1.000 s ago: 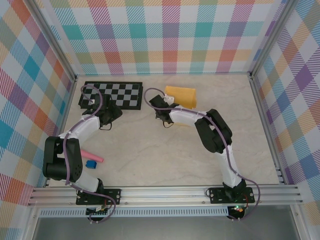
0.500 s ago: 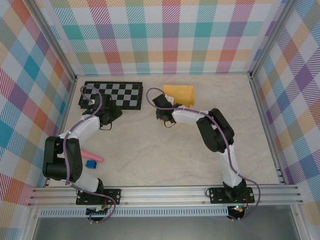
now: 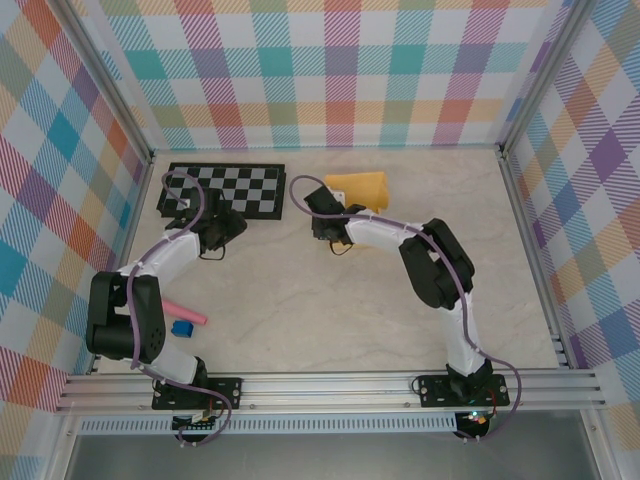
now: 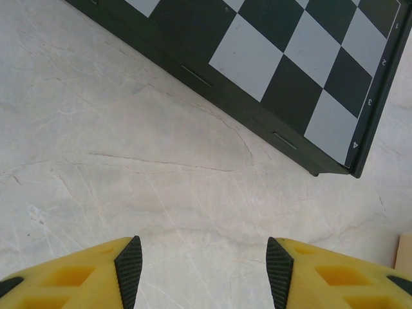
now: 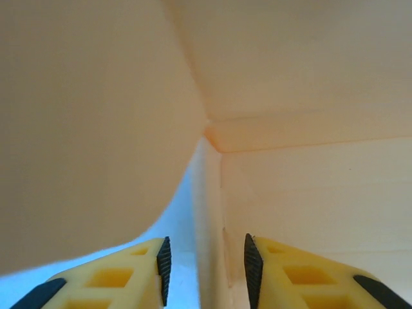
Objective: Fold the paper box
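Arms bent fwd, R tool point(image 5: 206, 251) narrow astride paper box point(image 5: 309, 193) edge, L tool point(image 4: 203, 251) wide nr checkerboard point(image 4: 290, 64).

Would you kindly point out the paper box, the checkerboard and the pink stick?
paper box point(image 3: 368, 186), top external view, top face.
checkerboard point(image 3: 235, 188), top external view, middle squares.
pink stick point(image 3: 186, 312), top external view, middle.

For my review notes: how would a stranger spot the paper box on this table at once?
At the far end of the pale marbled table, right of the black-and-grey checkerboard, lies the yellow-orange thin cardboard paper box. Unlike the checkerboard it is plain, unpatterned and smaller, and the right arm ends at its near-left edge.
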Available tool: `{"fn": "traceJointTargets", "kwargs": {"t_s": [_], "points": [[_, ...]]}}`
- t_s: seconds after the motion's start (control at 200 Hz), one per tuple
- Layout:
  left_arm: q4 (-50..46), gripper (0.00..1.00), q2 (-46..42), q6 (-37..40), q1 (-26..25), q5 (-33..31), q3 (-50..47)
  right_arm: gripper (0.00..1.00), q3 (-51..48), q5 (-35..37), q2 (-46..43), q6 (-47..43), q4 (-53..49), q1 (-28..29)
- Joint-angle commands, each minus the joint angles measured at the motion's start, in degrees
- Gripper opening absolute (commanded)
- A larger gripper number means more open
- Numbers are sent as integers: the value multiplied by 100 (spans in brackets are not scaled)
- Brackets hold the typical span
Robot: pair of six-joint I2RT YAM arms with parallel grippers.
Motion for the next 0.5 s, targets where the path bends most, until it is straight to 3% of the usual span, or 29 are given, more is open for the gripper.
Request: {"fn": "traceJointTargets", "kwargs": {"t_s": [0.0, 0.235, 0.495], "points": [[303, 56, 240, -127, -93, 291, -44, 40, -33, 22, -417, -450, -52, 154], [780, 56, 880, 90, -358, 811, 637, 48, -1255, -348, -1468, -1274, 616, 284], [762, 56, 2075, 701, -926, 1402, 2138, 49, -2910, -1070, -3356, -3466, 1404, -34]]}}
